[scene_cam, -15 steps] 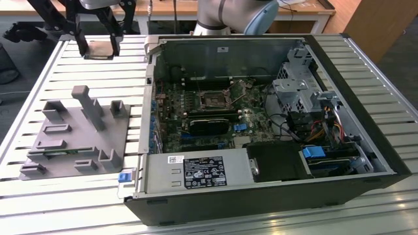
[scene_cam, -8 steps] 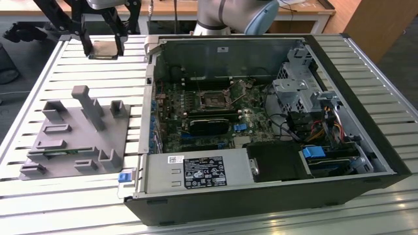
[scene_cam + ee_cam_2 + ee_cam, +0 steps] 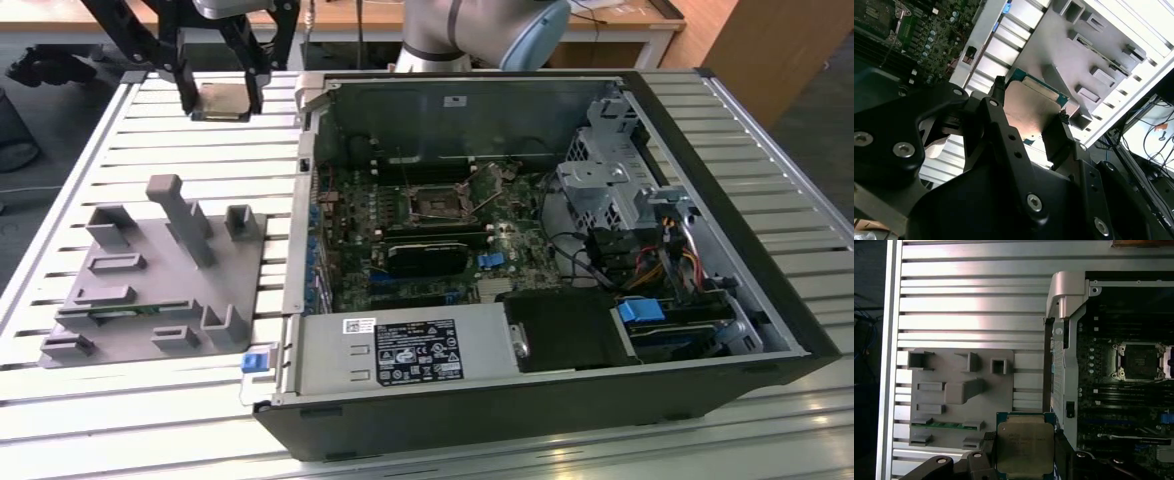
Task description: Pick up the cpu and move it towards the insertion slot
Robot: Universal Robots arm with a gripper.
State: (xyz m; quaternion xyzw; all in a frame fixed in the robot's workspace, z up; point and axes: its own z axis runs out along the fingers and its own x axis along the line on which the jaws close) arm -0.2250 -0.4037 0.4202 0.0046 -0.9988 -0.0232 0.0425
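Observation:
My gripper hangs above the slatted table at the far left of the exterior view, left of the open computer case. It is shut on the cpu, a flat square chip with a silvery face, held level by two opposite edges. In both wrist views the cpu sits between the black fingers. The insertion slot is a small square socket with a dark centre and a metal frame on the motherboard inside the case. In the first wrist view the insertion slot lies well off to the side of the held chip.
A grey plastic fixture plate with raised posts lies on the slatted table, left of the case. The case's metal wall stands between the gripper and the motherboard. Drive cage, cables and a power supply fill the rest of the case.

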